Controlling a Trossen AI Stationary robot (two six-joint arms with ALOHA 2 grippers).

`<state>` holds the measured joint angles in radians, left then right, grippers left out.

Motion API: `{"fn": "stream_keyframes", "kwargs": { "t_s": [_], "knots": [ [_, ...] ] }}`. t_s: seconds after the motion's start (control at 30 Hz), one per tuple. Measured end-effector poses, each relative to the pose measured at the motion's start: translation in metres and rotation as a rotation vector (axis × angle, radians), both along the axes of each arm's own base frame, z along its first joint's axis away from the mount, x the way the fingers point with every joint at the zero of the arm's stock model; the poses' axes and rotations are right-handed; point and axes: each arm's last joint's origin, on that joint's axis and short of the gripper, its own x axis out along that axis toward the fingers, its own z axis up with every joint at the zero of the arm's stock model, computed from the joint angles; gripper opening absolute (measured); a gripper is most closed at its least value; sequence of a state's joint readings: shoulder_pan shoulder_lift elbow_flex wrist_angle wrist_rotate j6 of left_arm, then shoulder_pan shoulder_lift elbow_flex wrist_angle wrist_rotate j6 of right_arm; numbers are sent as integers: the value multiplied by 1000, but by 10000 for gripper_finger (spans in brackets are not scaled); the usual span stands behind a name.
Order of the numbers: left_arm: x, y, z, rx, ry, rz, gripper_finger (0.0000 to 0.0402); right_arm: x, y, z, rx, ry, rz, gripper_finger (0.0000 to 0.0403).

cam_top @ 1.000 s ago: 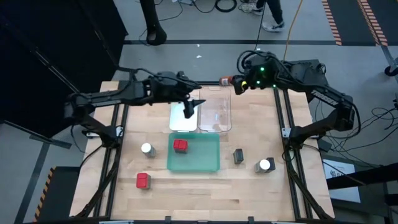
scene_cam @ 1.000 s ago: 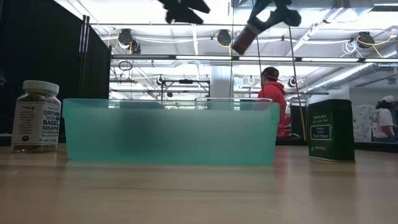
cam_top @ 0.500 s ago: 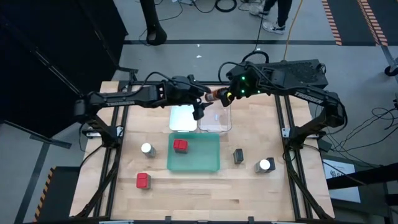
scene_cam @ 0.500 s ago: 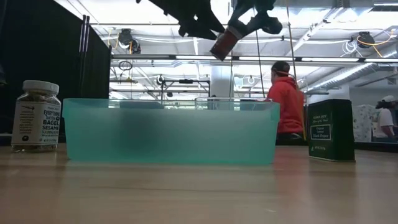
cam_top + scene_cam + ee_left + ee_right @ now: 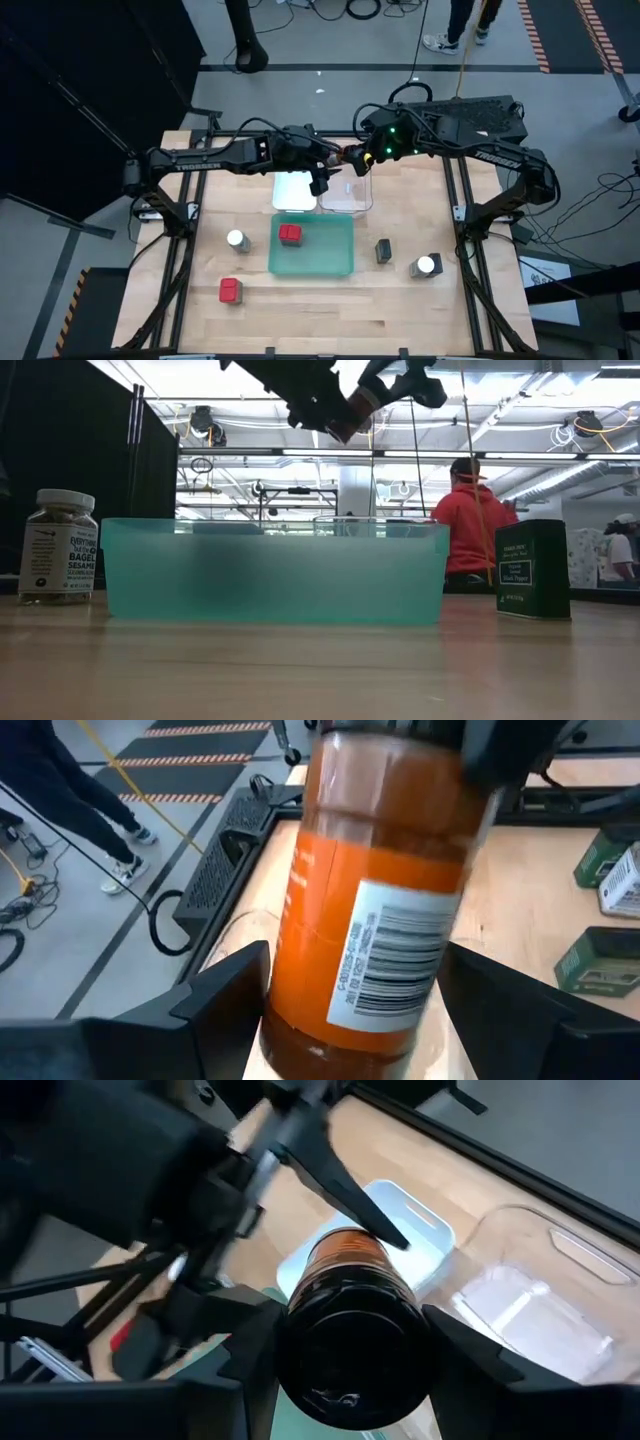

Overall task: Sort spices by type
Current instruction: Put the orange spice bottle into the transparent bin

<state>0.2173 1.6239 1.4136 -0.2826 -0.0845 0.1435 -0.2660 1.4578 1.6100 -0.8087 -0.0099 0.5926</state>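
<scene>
The brown dark-lidded jar (image 5: 352, 155) is in the air above the white tray (image 5: 293, 192) and the clear tray (image 5: 347, 185). My right gripper (image 5: 362, 153) is shut on it. My left gripper (image 5: 322, 172) is open, with its fingers on either side of the jar's lower part (image 5: 350, 1000); whether they touch it I cannot tell. One red tin (image 5: 290, 234) sits in the green tray (image 5: 335, 262), and another (image 5: 230, 290) stands on the table. Two white-lidded jars (image 5: 236, 240) (image 5: 427, 266) and a dark grey tin (image 5: 383, 250) stand on the table. My right gripper pinches the jar's dark-lidded end (image 5: 350, 1342) between its two fingers (image 5: 250, 1370), one on each side of the lid. It comes from the table's right side. The jar is lifted clear and tilted, with its bottom end (image 5: 340, 428) slanting down toward my left gripper.
The three trays sit in the table's middle, the white and clear ones toward the far edge. The bare wooden table (image 5: 330, 310) stretches along the near edge. A person in red (image 5: 470, 520) stands in the room behind.
My right gripper has carried the jar toward the table's left and a little nearer, up to my left gripper. My left gripper has shifted slightly right. The jar's lower end now stands between the left fingers.
</scene>
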Motion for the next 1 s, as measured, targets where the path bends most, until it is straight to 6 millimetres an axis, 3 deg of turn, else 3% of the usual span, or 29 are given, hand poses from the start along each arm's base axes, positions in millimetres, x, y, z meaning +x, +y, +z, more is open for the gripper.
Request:
{"fn": "stream_keyframes", "kwargs": {
  "t_s": [0.17,0.4,0.77,1.0],
  "knots": [
    [5,-4,-7,-24,18,-33,277,1,1,1,7,-15,20,176],
    [8,-9,-8,-25,14,-50,187,2,1,1,-4,-12,41,184],
    [11,-11,-3,-32,-51,-96,186,-7,3,13,-66,-65,60,290],
    [14,-10,5,-60,-150,-178,186,-32,11,50,-284,-252,128,328]
  ]
}}
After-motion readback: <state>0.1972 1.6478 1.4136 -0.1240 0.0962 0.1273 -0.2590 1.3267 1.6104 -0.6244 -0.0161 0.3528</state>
